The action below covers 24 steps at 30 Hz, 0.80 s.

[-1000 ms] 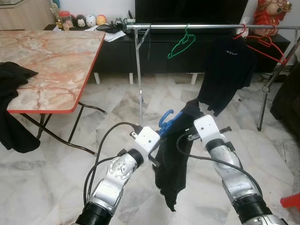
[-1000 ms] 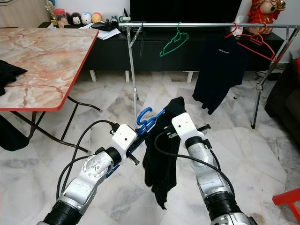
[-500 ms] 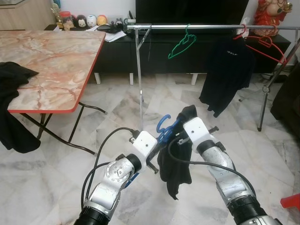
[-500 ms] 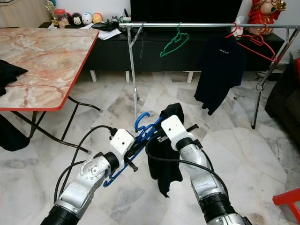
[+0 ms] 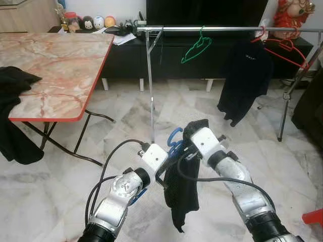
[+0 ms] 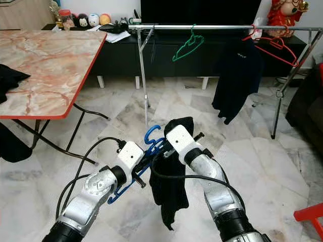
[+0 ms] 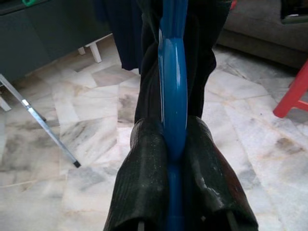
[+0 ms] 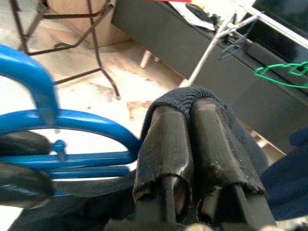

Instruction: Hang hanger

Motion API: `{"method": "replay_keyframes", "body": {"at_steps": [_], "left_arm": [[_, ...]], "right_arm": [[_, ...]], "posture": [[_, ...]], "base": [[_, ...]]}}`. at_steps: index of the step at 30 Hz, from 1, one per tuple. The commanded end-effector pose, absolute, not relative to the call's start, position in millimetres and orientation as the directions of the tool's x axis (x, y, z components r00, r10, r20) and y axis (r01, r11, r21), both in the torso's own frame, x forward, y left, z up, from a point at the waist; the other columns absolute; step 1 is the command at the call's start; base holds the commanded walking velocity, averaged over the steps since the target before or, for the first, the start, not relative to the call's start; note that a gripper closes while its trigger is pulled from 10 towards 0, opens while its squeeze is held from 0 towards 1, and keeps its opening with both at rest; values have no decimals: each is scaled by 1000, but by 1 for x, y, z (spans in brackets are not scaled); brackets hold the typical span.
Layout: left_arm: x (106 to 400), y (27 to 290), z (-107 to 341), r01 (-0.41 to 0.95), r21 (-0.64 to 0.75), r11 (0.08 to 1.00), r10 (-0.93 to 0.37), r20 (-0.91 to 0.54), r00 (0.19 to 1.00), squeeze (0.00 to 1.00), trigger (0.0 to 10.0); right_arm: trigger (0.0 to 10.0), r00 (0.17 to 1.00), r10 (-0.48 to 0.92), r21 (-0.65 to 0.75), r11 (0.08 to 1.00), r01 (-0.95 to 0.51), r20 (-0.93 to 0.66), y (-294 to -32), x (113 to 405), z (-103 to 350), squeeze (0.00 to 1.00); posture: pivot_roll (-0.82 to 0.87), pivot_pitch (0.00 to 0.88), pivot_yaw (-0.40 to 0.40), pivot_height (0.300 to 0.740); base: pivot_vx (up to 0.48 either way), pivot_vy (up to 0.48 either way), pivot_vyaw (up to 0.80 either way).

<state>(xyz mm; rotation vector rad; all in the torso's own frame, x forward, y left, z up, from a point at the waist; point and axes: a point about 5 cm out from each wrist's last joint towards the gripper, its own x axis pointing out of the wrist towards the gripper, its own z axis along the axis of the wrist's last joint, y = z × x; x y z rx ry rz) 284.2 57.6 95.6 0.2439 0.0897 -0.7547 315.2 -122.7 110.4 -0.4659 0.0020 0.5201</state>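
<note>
Two grippers up front, low over marble floor (image 5: 60, 176), both on same load. Far left: marble-top table (image 5: 55, 65) with red edge, dark cloth (image 5: 12, 83) draped over its near corner. Left gripper (image 7: 174, 149) clamped on blue hanger (image 7: 173, 72), fingers (image 7: 144, 168) pinched either side of hanger's flat body. Hanger's hook (image 5: 174, 135) sticking up between the arms. Black garment (image 5: 180, 194) hanging off hanger, drooping toward floor. Right gripper (image 8: 195, 132) just beside, fingers pressed together with fold of garment's edge wrapped over their tips; blue hanger right alongside. Behind: chrome clothes rail (image 5: 227, 29) running across in front of dark TV cabinet (image 5: 126, 55), well apart from hanger. On rail: green hanger (image 5: 196, 48), then dark shirt (image 5: 247, 75), then red hanger (image 5: 282, 48) at right end. Small figurines (image 5: 93, 22) on cabinet top at left. Red corner of some object (image 5: 314, 217) at bottom right, cannot tell what.
</note>
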Motion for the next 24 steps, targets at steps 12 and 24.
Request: {"method": "replay_keyframes", "body": {"at_steps": [12, 24], "left_arm": [[286, 40, 103, 690, 177, 702, -681, -117, 723, 0, 10000], [302, 51, 139, 578, 57, 814, -581, 116, 806, 0, 10000]], "right_arm": [[0, 749, 616, -427, 624, -654, -246, -104, 295, 102, 0], [0, 747, 608, -406, 632, -660, -269, -108, 291, 99, 0]], "posture": [[-7, 0, -16, 740], [-10, 0, -20, 740]], "base": [[0, 0, 0], [0, 0, 0]]}}
